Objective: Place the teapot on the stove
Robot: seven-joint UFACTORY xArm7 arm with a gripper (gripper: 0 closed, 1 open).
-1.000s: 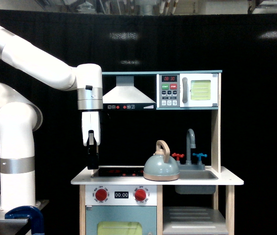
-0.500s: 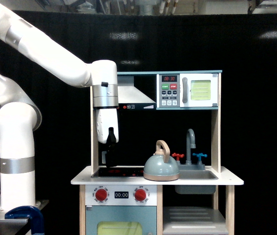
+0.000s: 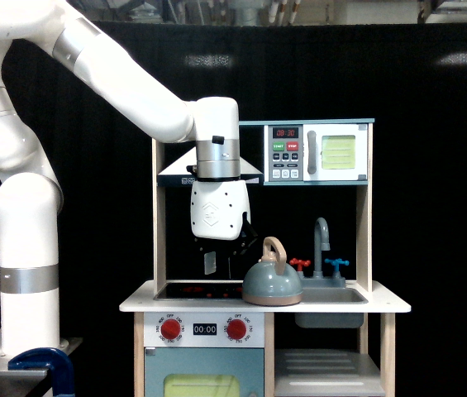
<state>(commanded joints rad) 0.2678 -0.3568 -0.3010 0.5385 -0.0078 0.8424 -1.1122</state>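
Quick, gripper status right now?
Gripper: empty, above the stove, beside the teapot; open.

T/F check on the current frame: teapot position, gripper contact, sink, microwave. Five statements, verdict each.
1. The teapot sits on the counter between the stove and the sink. True.
2. The gripper is clamped on the teapot's handle. False: it hangs above the stove, to the exterior view's left of the teapot, with nothing in it.
3. The teapot lies tipped on its side. False: it stands upright, handle arched on top.
4. A grey faucet rises behind the sink, to the exterior view's right of the teapot. True.
5. The microwave stands on the counter beside the stove. False: it is on the upper shelf, above the sink.
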